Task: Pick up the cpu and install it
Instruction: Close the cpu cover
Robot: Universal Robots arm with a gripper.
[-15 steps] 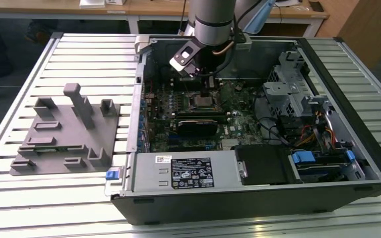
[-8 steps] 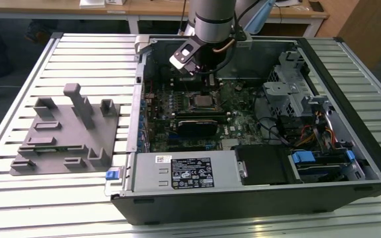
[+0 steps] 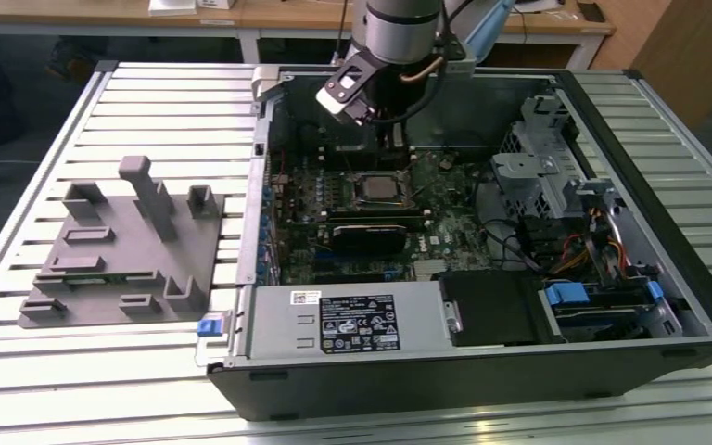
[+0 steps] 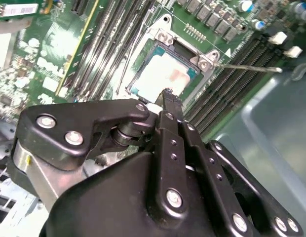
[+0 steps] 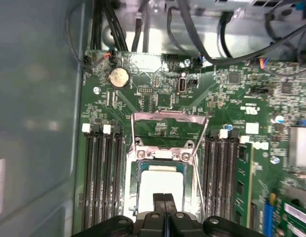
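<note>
The cpu (image 3: 381, 188) is a pale silvery square lying flat in the black socket on the green motherboard inside the open computer case. In both wrist views the cpu (image 4: 160, 74) (image 5: 160, 183) sits within the socket frame. The socket's metal load plate (image 5: 169, 129) is swung open beyond it, and the thin lever (image 4: 244, 67) sticks out to one side. My gripper (image 3: 396, 141) hangs over the far edge of the socket. Its black fingertips (image 5: 164, 198) are pressed together with nothing between them, above the chip's near edge. The shut gripper (image 4: 166, 95) points down at the chip.
The case's (image 3: 653, 306) walls ring the motherboard. A black heatsink block (image 3: 375, 232), the power supply (image 3: 344, 320) and a drive cage (image 3: 541, 171) crowd the inside. Memory slots (image 5: 101, 182) flank the socket. A grey fixture block (image 3: 121, 250) with upright posts stands on the slatted table at the exterior view's left.
</note>
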